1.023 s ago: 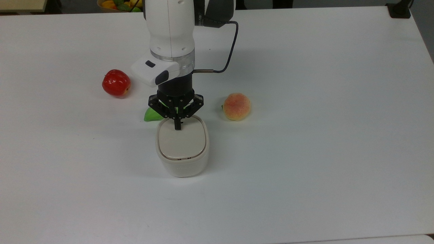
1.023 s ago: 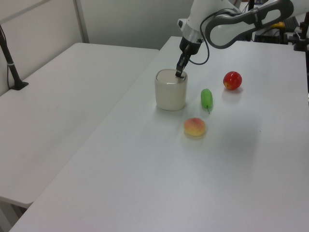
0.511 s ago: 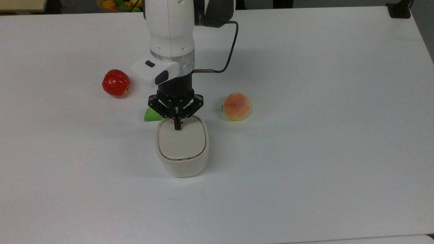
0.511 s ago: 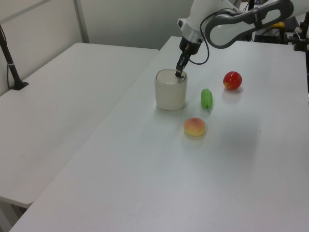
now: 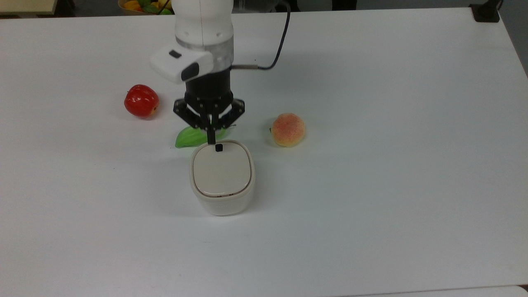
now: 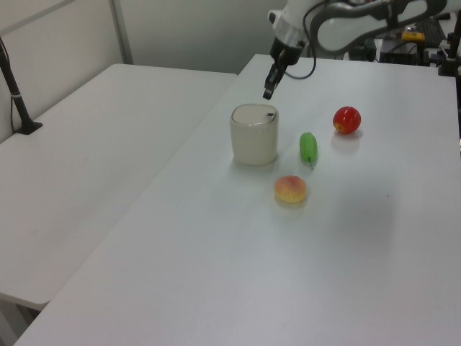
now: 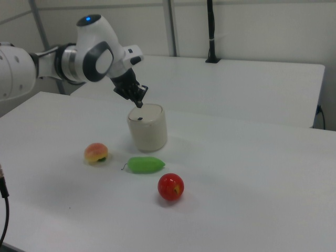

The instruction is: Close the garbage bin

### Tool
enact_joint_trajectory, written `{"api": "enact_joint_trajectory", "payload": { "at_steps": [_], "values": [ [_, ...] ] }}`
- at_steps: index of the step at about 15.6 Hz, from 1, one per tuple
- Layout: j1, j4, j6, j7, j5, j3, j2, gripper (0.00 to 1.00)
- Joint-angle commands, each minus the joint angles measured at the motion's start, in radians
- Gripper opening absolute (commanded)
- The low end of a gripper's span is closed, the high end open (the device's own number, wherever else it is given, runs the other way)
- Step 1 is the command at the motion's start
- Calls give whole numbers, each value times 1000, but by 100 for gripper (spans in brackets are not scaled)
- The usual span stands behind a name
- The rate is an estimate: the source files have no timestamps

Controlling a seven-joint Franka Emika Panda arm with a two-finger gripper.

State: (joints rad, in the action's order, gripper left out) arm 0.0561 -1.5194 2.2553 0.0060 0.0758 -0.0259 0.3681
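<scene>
You see the cream-white, rounded-square plastic garbage bin (image 5: 222,181) at centre frame in the top view, standing on the white counter (image 5: 392,165) with its beige lid (image 5: 222,170) flat and closed. The small black button (image 5: 219,147) sits at the lid's upper edge. The left view shows clear air between the black two-finger gripper (image 6: 267,92) and the lid; the top view does not. One second ago the fingertips touched the lid and covered the button; they have since lifted. The jaws are pressed together. The green oblong fruit (image 5: 194,136) is partly hidden behind the gripper (image 5: 211,140) and the bin. The red apple (image 5: 141,101) lies at left and the peach (image 5: 288,129) at right.
</scene>
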Motion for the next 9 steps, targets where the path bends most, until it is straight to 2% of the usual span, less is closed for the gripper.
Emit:
{"api": "enact_joint_trajectory", "payload": {
  "at_steps": [1, 6, 9],
  "values": [
    [8, -25, -211, -11, 15, 6, -107, 0],
    [5, -39, -437, -17, 16, 4, -207, 0],
    [1, -56, -520, -15, 18, 6, -254, 0]
  ]
}}
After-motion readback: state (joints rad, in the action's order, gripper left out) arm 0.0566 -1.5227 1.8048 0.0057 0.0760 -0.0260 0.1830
